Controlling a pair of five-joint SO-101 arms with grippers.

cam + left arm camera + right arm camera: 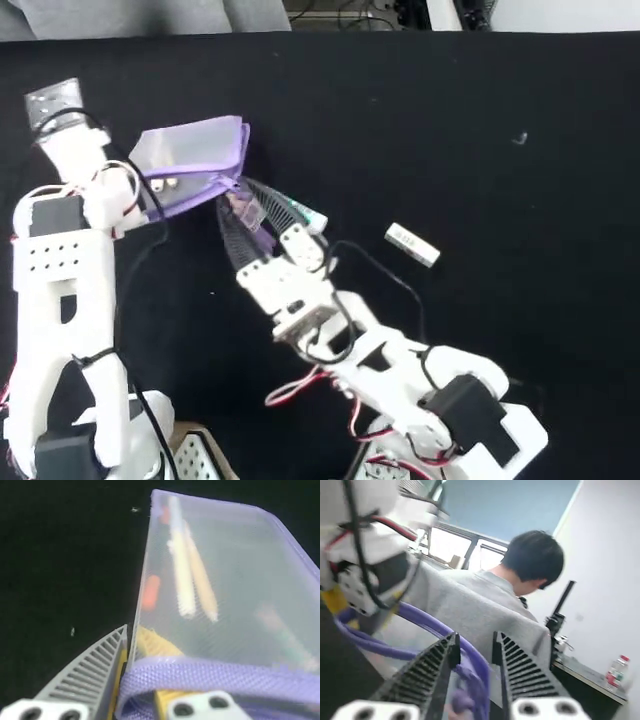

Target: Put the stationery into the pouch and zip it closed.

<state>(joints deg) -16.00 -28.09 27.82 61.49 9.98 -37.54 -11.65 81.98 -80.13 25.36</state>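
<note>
Closest to my left wrist lens is the left end effector (131, 645). Its ribbed grey finger and yellow-padded partner are clamped on the woven purple rim of the translucent plastic pouch (225, 580), which sits toward the far left of the black surface (500, 120). Through the wall I make out a cream pencil (180, 570), a tan pencil (202, 580) and a small orange item (150, 592). The right end effector (474, 640) is at the pouch mouth, closed to a narrow gap around the purple trim. A white pen with a green band (305, 213) juts out beside it; I cannot tell whether it is partly inside. My worry is that the pen could jam the zip, or that a pull could drag the rim from the left grip. A small white block (412, 245) lies well apart, so zipping now would leave it out. Its dark markings are too small to read.
</note>
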